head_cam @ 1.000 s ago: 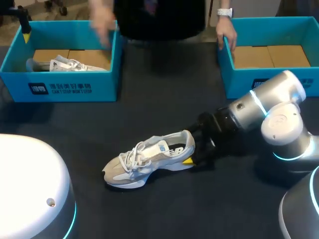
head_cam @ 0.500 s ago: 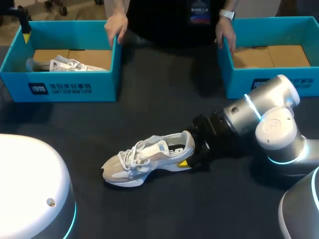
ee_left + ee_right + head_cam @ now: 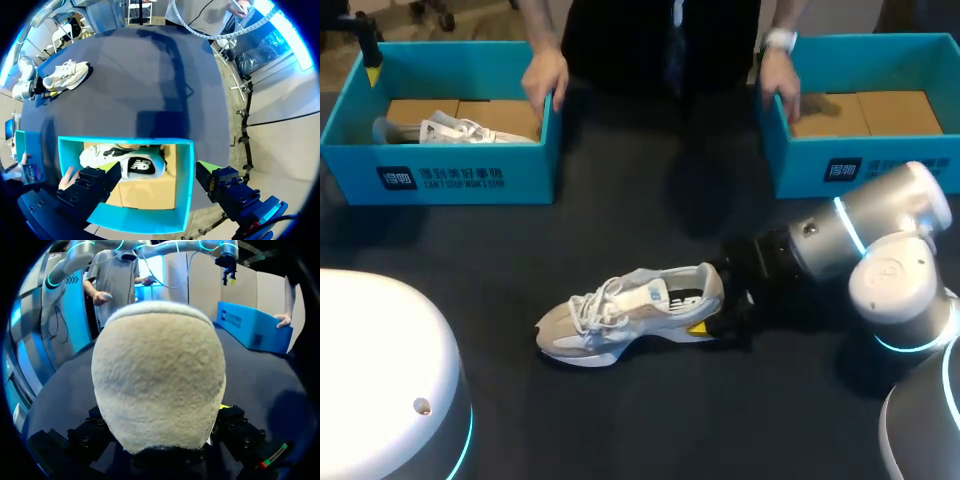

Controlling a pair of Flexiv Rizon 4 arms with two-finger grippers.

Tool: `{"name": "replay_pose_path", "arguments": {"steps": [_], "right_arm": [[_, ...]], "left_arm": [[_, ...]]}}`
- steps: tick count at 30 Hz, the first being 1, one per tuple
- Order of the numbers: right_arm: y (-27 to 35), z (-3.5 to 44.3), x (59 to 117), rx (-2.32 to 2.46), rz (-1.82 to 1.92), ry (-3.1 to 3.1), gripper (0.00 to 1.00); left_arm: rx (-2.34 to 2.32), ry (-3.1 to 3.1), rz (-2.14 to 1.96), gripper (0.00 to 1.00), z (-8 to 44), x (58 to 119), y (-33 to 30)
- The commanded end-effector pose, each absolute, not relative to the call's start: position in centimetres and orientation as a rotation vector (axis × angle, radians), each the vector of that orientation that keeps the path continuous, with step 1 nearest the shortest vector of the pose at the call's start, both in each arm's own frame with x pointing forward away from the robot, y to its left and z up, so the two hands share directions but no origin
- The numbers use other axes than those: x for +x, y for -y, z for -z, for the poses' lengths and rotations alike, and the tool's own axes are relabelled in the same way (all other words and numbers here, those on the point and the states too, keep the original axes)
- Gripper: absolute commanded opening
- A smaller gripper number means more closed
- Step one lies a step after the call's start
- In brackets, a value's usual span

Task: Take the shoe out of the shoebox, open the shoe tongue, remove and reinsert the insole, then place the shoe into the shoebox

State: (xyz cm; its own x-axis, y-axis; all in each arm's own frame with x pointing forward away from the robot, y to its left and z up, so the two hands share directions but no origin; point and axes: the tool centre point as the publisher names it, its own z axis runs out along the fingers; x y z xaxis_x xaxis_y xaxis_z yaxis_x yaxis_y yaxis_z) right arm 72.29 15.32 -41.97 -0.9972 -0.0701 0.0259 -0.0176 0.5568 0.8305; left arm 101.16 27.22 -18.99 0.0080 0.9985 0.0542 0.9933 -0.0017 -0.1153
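Between the right fingers sat the heel of the sneaker. It was pinched from both sides as far as the wrist view showed, with the fingers spread only as wide as the heel. Over the last second those fingers had drawn back toward their own arm and taken the sneaker along. It had slid heel-first over the bench, keeping much the same heading. That read as a repositioning drag, not a lift. The sneaker stayed sole-down, well apart from the left shoebox and the right shoebox. So the taking-out looked done, with the tongue and insole work yet to begin. Beyond the fingers, a person's one hand had settled on the left shoebox's corner, and the other hand lay on the right shoebox's rim.

The sneaker's long axis ran straight out from the right fingers across the bench. Its toe pointed away from them, toward the robot's left and slightly nearer the robot, with the opening upward.

The left fingers hung wide apart above the left shoebox, holding nothing. A second sneaker lay in the box below them.
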Motion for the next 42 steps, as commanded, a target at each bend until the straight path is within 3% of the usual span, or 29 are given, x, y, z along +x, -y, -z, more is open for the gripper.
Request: {"name": "replay_pose_path", "arguments": {"steps": [1, 42], "right_arm": [[-13.4, 40.8, 71.5, 0.046, 1.435, 2.753, 0.0], [-10.2, 42.6, 71.2, -0.109, 1.427, 2.793, 0.0]], "left_arm": [[-2.142, 2.132, -0.06, 1.0, 19.0, 101.1, -27.2], [-2.142, 2.132, -0.06, 1.0, 19.0, 101.1, -27.2]]}}
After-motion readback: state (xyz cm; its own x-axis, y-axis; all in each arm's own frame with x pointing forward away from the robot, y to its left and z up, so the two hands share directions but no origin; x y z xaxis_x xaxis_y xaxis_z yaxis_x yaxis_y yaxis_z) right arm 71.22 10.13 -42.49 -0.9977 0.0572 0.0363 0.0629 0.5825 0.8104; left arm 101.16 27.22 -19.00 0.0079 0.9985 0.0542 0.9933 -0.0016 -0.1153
